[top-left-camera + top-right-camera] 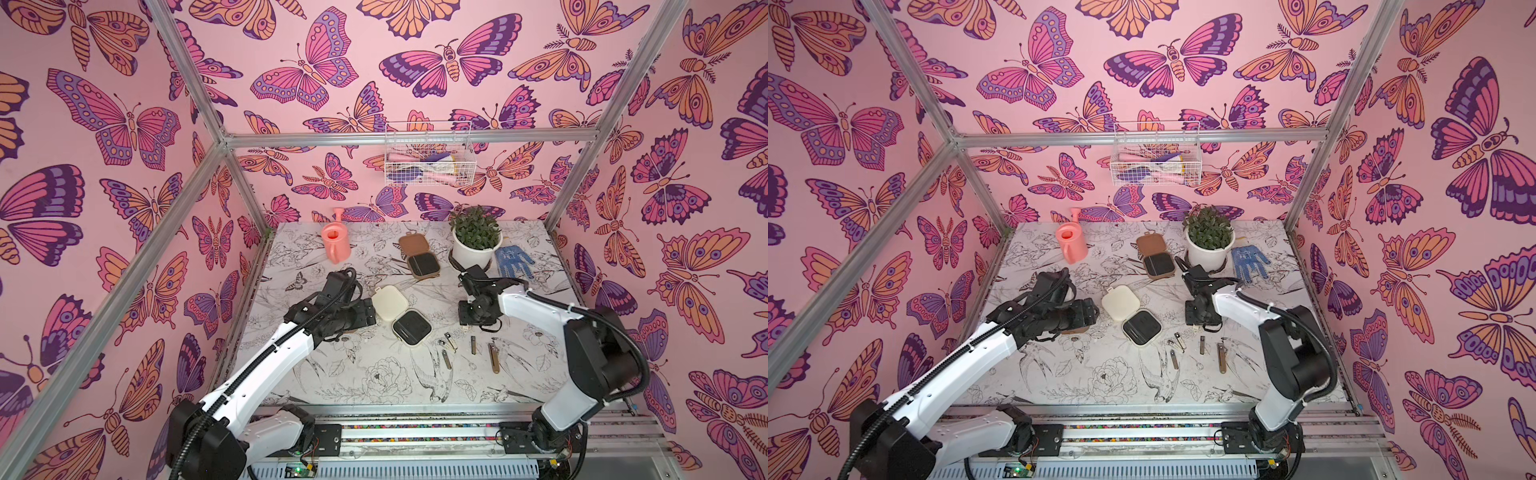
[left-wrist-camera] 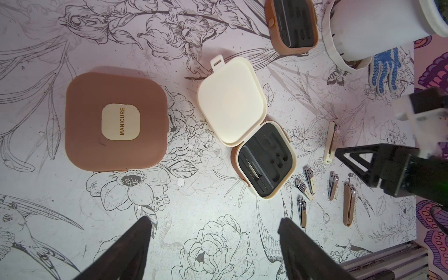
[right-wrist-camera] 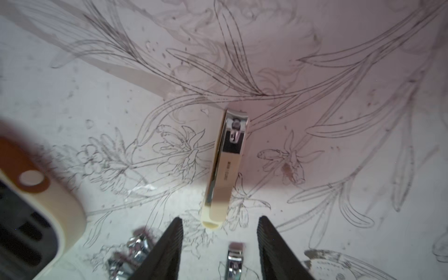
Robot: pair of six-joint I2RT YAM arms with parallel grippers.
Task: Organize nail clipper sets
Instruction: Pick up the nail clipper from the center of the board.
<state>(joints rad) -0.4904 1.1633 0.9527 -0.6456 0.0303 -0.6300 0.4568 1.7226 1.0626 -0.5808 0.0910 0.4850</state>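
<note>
An open cream case [image 1: 400,316] lies mid-table, black-lined base toward the front. A second, tan-brown case [image 1: 415,253] lies open further back. The closed tan-brown case [image 2: 116,121] with a "MANICURE" patch lies below my left gripper [image 2: 214,220], which hovers open and empty; in both top views that arm hides most of this case. Several metal clippers [image 1: 473,345] lie loose in front of the cream case. My right gripper [image 3: 220,218] is open just above the table. A cream-handled clipper [image 3: 225,164] lies flat, its end at the fingertips, untouched.
At the back stand a pink watering can [image 1: 336,245] and a white pot with a plant [image 1: 476,241]. A blue dotted glove [image 1: 513,259] lies to the pot's right. A wire basket [image 1: 428,156] hangs on the back wall. Metal frame posts edge the table.
</note>
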